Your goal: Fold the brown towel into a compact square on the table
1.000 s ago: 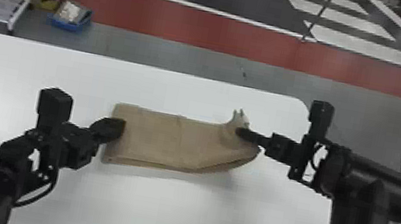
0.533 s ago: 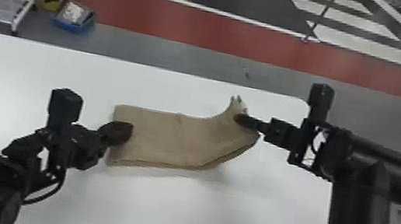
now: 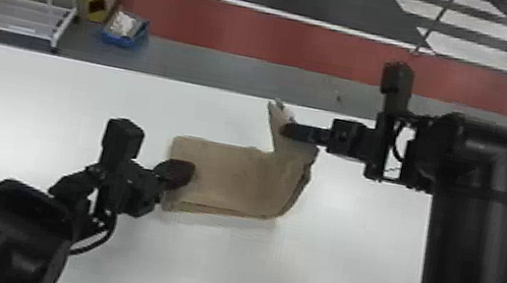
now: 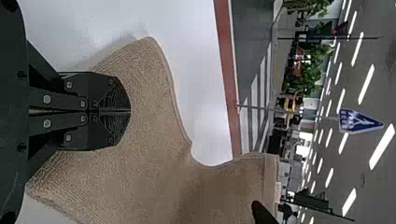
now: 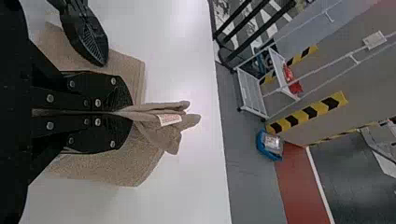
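Note:
The brown towel (image 3: 231, 177) lies folded in layers on the white table, its right end raised. My right gripper (image 3: 287, 130) holds that raised end; in the right wrist view my right gripper (image 5: 128, 113) is shut on bunched layers of the towel (image 5: 161, 128), a small white tag sticking out past the tips. Over the towel's left part is my left gripper (image 3: 187, 172). Seen in the left wrist view, my left gripper (image 4: 130, 112) has its two fingers together, flat over the towel (image 4: 140, 177), with no cloth visible between them.
The white table (image 3: 205, 269) extends on all sides of the towel, with its far edge behind the right gripper. Beyond it on the floor stand a white shelf rack (image 3: 17, 4) and a blue bin (image 3: 125, 31).
My right gripper has moved left and away from the robot, lifting and drawing the towel's right end along. My left gripper has shifted slightly right, farther over the towel.

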### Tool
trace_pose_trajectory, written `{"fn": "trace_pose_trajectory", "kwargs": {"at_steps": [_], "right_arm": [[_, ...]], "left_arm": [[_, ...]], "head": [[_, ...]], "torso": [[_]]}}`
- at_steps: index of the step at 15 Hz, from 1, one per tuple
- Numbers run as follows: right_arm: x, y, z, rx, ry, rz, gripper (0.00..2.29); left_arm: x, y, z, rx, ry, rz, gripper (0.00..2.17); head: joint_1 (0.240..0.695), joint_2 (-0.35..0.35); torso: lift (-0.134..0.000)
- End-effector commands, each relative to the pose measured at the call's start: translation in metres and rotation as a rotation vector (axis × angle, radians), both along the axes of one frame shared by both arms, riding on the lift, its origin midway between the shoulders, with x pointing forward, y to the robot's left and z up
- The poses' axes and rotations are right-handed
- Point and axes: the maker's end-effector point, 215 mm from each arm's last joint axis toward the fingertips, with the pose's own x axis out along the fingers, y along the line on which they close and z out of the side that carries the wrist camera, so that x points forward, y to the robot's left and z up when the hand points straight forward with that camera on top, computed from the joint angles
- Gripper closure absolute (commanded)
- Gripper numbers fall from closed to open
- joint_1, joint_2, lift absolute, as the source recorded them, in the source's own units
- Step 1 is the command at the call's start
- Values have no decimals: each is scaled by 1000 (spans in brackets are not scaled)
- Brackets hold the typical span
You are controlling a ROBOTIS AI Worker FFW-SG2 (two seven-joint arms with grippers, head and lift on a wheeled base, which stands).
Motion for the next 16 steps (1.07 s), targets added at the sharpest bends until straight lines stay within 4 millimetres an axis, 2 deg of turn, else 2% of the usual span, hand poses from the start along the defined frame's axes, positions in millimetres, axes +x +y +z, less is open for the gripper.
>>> {"fn": "trace_pose_trajectory", "kwargs": {"at_steps": [1,4,8,10,14,16], "right_arm": [[-2,27,5,8,-6,38,1420],[-12,58,-1,22,20,79,1420],[-24,93,-34,-35,39,117,1413],[-23,91,-52,-68,45,115,1413],[-14,90,-70,-127,11,101,1409],[-19,98,-77,-133,15,121,1409]], "left_arm": [[-1,-1,-5,11,12,-4,1909],[-3,0,-10,16,20,-3,1905],[-7,-7,-11,14,22,-17,1909],[-10,-8,-13,15,26,-20,1909],[-17,-10,-18,13,34,-22,1909],[-19,-10,-20,13,38,-24,1905]], "head": [[695,-157],[695,-125],[695,-93],[695,-83],[695,-79],[695,-81]], "torso": [[-123],[-123],[-123],[-123],[-123],[-123]]}}
